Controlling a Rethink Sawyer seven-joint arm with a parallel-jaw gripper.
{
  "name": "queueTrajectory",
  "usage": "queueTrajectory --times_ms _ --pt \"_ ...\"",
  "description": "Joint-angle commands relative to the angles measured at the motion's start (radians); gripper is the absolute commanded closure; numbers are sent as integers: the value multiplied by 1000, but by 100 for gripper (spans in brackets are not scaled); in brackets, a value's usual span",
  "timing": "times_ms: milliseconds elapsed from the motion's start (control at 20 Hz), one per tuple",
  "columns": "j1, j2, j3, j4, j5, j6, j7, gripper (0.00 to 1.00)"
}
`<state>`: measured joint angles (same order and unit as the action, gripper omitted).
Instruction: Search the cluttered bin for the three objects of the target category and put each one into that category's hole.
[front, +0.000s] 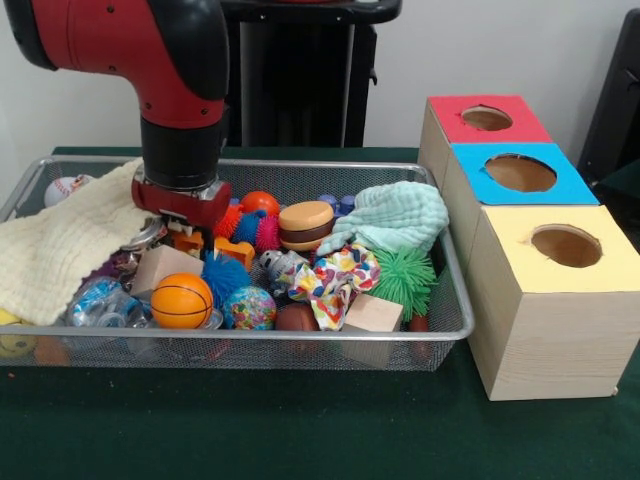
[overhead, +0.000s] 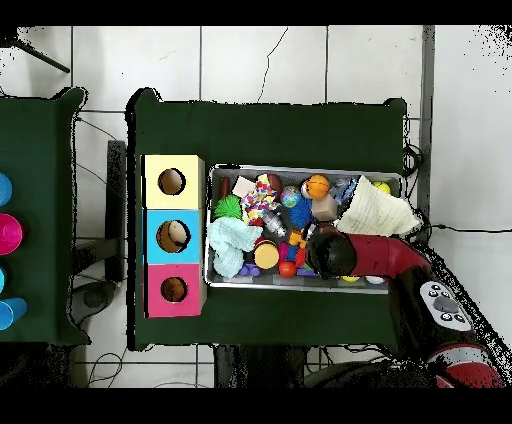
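My gripper (front: 183, 228) is lowered into the wire mesh bin (front: 300, 164), left of centre, its tip buried in the clutter beside an orange block (front: 234, 250) and a wooden block (front: 160, 266). Around it lie an orange basketball (front: 181, 300), a blue spiky ball (front: 225, 275), a pink spiky ball (front: 267, 234), a toy burger (front: 306, 224) and a green spiky ball (front: 406, 275). In the overhead view the arm hides the gripper (overhead: 322, 250) inside the bin (overhead: 300, 168). Three boxes with round holes stand beside the bin: red (front: 487, 119), blue (front: 520, 173), yellow (front: 566, 246).
A cream cloth (front: 60, 245) drapes over the bin's left part, with a baseball (front: 62, 187) behind it. A mint cloth (front: 400, 215) and a patterned cloth (front: 335, 280) cover toys at the right. The bin's mesh walls enclose the clutter on all sides.
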<state>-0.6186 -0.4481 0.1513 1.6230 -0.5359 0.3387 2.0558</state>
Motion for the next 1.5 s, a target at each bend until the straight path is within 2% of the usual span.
queueTrajectory --times_ms 50,450,850,900,1150,1300,1500 --pt "-49 139 139 -25 3 115 -128 0" --pt "-67 206 158 -51 -21 109 -133 0" --pt "-59 218 159 -73 -11 212 -162 0" --pt "-55 218 154 -78 -9 224 -158 100" --pt "-56 218 167 -87 -16 259 -178 100" --pt "-69 218 190 -83 -31 244 -195 100" --pt "-63 186 191 -58 -3 284 -163 100"
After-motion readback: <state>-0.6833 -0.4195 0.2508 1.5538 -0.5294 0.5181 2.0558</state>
